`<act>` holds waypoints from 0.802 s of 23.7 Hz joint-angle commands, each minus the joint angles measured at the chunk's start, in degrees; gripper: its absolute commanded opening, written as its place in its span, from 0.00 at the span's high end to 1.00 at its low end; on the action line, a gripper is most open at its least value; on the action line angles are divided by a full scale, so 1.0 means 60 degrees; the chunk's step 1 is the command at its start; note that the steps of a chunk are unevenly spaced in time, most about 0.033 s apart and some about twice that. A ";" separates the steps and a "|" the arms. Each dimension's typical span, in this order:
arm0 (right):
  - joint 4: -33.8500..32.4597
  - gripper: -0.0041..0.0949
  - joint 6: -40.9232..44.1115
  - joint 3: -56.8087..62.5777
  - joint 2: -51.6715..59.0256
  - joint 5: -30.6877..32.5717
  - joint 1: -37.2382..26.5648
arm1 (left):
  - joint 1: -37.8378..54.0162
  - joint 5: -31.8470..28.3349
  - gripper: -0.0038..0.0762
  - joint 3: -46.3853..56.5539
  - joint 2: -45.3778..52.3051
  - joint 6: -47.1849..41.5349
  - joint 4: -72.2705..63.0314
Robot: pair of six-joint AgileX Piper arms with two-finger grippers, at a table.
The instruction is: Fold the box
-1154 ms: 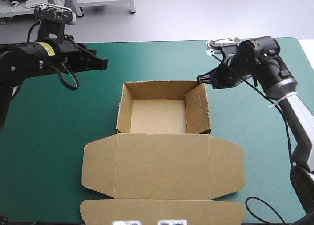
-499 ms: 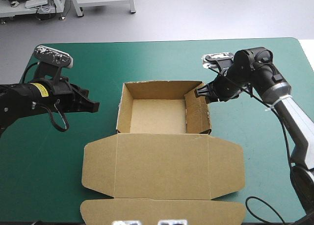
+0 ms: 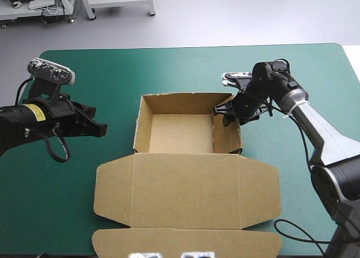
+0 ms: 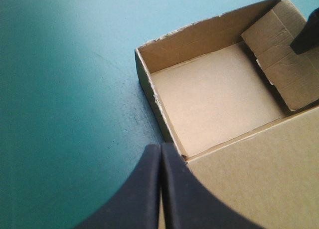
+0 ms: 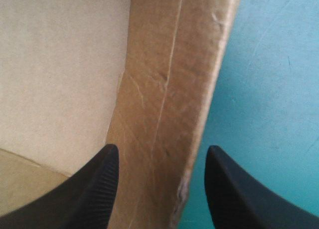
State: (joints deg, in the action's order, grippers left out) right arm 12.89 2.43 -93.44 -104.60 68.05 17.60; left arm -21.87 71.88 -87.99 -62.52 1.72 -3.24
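The box (image 3: 180,133), a cut sheet of brown board set up as an open tray with its lid flat, lies at the centre of the high view on the teal-green table cover (image 3: 112,67). The tray is toward the top and the flat lid panel (image 3: 185,190) toward the bottom edge.

The right gripper (image 3: 224,113), two broad black fin-shaped fingers, is at the far end of the tray's right wall (image 3: 228,133), just right of frame centre. In the right wrist view its fingers stand spread with this wall between them, one over the tray's inside and one over the cover outside. Contact cannot be confirmed. The wall's long axis runs top to bottom in the high view, straight ahead of the gripper, so the finger gap lies across its thickness. The wall tilts inward.

The left gripper (image 3: 102,129), at middle left, has its fingers pressed together on nothing and is well apart from the tray's left wall (image 3: 138,126). The right arm is the nearer one, so the next action probably belongs to it: pinch or press this wall.

Since the earlier frames, the right gripper has moved down and left onto the wall, and the left gripper has dropped from upper left to middle left. The box has not shifted.
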 commanded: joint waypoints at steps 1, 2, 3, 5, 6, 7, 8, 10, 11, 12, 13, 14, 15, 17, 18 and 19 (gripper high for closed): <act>0.0167 0.46 -0.0327 -0.0220 0.0041 -0.0244 -0.0060 | -0.0045 0.0334 0.96 0.0029 0.0465 -0.0031 -0.0090; 0.0167 0.47 -0.0460 -0.0220 -0.0084 -0.0265 -0.0060 | -0.0045 0.0334 0.96 0.0118 0.0525 -0.0031 -0.0090; 0.0167 0.49 -0.0405 -0.0220 -0.0166 -0.0265 -0.0060 | -0.0045 0.0334 0.96 0.0185 0.0620 -0.0031 -0.0090; 0.0184 0.58 -0.0405 -0.0220 -0.0309 -0.0290 -0.0060 | -0.0045 0.0334 0.96 0.0371 0.0769 -0.0031 -0.0090; 0.0205 0.66 -0.0405 -0.0220 -0.0380 -0.0290 -0.0060 | -0.0045 0.0334 0.96 0.0492 0.0871 -0.0031 -0.0073; 0.0205 0.75 -0.0460 -0.0220 -0.0377 -0.0272 -0.0060 | -0.0045 0.0334 0.96 0.0613 0.0923 -0.0031 -0.0073; 0.0205 0.86 -0.0460 -0.0220 -0.0385 -0.0272 -0.0060 | -0.0045 0.0334 0.96 0.0713 0.1014 -0.0031 -0.0073; 0.0205 0.97 -0.0529 -0.0242 -0.0385 -0.0199 -0.0060 | -0.0045 0.0334 0.96 0.0832 0.1064 -0.0031 -0.0073; 0.0186 0.98 -0.0553 -0.0261 -0.0385 -0.0030 -0.0060 | -0.0045 0.0334 0.96 0.0829 0.1062 -0.0031 -0.0073; 0.0164 0.98 -0.0553 -0.0261 -0.0366 0.0065 -0.0060 | -0.0045 0.0334 0.96 0.0829 0.1062 -0.0031 -0.0073; -0.0043 0.98 -0.0553 -0.0261 -0.0300 0.0239 -0.0067 | -0.0045 0.0334 0.96 0.0829 0.1062 -0.0031 -0.0073; -0.0241 0.98 -0.0553 -0.0261 -0.0234 0.0332 -0.0067 | -0.0045 0.0334 0.96 0.0829 0.1062 -0.0031 -0.0073; -0.0409 0.98 -0.0553 -0.0261 -0.0059 0.0486 -0.0203 | -0.0045 0.0334 0.96 0.0829 0.1062 -0.0031 -0.0073; -0.0409 0.98 -0.0576 -0.0261 0.0287 0.0573 -0.0737 | -0.0045 0.0334 0.96 0.0829 0.1062 -0.0031 -0.0012; -0.0409 0.98 -0.0598 -0.0261 0.0415 0.0560 -0.0941 | -0.0045 0.0334 0.96 0.0829 0.1062 -0.0031 -0.0012; -0.0409 0.98 -0.0717 -0.0261 0.0731 0.0578 -0.1580 | -0.0045 0.0334 0.96 0.0829 0.1062 -0.0031 -0.0012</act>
State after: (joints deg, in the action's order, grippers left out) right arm 10.26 -0.75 -93.44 -105.86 69.96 12.49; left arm -21.87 71.88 -81.83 -56.85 1.77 -3.02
